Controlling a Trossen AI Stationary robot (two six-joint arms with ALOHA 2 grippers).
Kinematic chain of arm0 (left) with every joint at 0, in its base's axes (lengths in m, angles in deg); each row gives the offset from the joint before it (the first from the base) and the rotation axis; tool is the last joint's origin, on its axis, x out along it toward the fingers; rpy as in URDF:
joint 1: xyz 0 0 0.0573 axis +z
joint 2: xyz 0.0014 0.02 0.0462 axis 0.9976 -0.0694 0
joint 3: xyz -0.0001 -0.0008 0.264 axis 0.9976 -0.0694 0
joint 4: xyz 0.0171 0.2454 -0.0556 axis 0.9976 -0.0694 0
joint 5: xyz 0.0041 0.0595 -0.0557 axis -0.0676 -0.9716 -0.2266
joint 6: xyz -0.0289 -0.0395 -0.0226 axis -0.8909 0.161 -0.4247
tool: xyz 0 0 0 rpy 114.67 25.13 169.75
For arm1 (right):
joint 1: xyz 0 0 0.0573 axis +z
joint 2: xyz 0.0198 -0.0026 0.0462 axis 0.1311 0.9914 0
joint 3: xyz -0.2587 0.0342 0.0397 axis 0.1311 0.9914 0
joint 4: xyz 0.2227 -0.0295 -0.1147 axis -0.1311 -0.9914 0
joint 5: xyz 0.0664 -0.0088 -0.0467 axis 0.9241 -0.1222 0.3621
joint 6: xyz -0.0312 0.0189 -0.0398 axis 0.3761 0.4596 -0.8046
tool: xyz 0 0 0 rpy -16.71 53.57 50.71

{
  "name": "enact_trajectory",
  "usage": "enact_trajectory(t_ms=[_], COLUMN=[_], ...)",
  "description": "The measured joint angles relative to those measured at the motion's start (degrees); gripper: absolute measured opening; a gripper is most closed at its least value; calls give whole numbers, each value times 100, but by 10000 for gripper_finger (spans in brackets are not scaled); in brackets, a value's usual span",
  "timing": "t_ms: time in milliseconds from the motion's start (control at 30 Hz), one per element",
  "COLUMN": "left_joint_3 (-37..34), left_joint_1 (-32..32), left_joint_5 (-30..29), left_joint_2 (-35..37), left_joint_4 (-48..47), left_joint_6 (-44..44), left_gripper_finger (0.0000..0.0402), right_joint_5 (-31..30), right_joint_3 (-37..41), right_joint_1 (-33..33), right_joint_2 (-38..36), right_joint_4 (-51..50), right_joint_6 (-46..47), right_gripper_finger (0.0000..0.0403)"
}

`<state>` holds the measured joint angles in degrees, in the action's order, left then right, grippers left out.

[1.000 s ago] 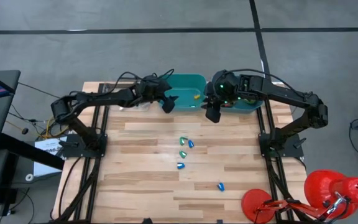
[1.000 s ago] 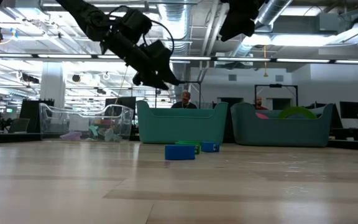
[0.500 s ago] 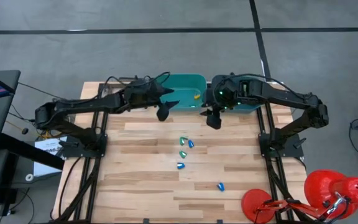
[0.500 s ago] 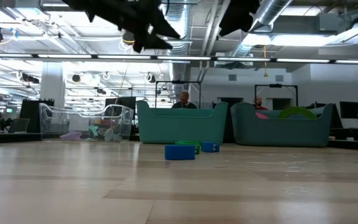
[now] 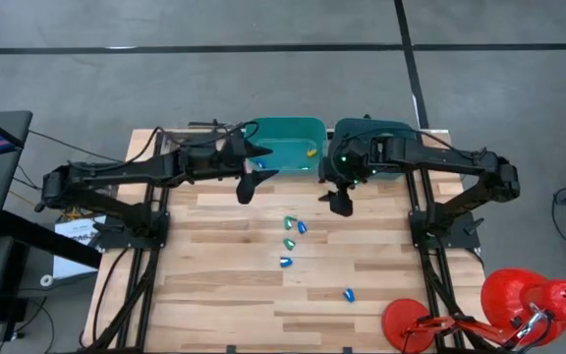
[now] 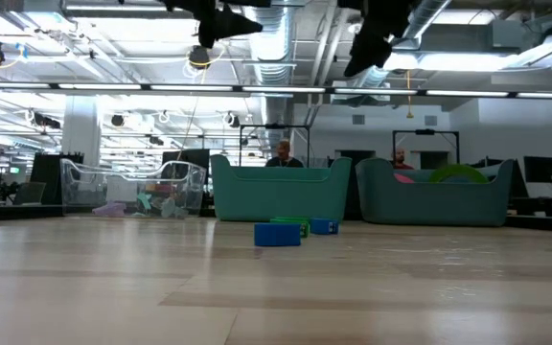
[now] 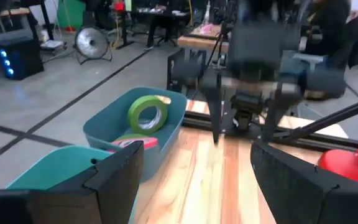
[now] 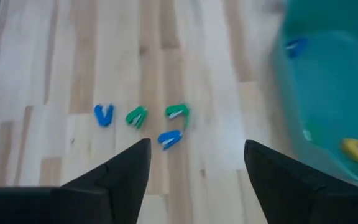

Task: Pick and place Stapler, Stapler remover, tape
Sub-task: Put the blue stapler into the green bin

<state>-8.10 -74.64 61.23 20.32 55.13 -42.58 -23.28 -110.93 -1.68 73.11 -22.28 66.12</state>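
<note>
A green roll of tape [image 7: 145, 113] stands on edge inside the right-hand teal bin [image 7: 166, 107], with a pink-red roll [image 7: 131, 143] lying flat below it; seen from the left claw's own camera, both rolls sit ahead of that claw and off to one side. The bin itself lies just behind the right claw [image 5: 340, 200], largely covered by the right arm in the overhead view.

On the wooden table [image 5: 214, 275], in front of both claws, small coloured stapler removers lie scattered: a green one [image 5: 288, 223] and a blue one [image 5: 302, 227] close together, another green one [image 5: 288, 243] just past them, a blue one [image 5: 285, 263] beyond that, and a lone blue one [image 5: 348, 293] farthest out, well apart from the group. The right claw's camera looks down on four of them [image 8: 138, 117] between its fingers [image 8: 124, 174], which stand wide apart with nothing between them.

The left claw [image 5: 248, 187] hovers above the table just in front of the left-hand teal bin [image 5: 285, 128], its fingers [image 7: 117, 177] spread wide and holding nothing. A small yellow piece [image 5: 311, 152] lies in that bin, behind and to the side of the left claw. From table level both claws hang high above the bins [image 6: 281, 196], and blue and green pieces [image 6: 278, 234] rest on the boards below them.
</note>
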Motion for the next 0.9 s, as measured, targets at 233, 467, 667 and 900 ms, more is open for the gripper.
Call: enact_trajectory(t_ms=[233,467,667,900], left_joint_3=[2,2,4,4], left_joint_1=[-281,-466,-456,-457], left_joint_5=[0,3,-1,0], left_joint_2=[252,505,745,876], left_joint_4=[4,0,0,-3], left_joint_6=[-1,-3,-5,-74], left_gripper_finger=[285,285,285,285], right_joint_5=[102,54,56,58], right_joint_3=[540,934,1402,1737], right_joint_1=[136,134,134,136], right_joint_2=[4,7,7,7], right_joint_4=[420,1139,1826,2061], right_joint_6=[-632,-579,-506,-498], right_gripper_finger=[250,250,250,250])
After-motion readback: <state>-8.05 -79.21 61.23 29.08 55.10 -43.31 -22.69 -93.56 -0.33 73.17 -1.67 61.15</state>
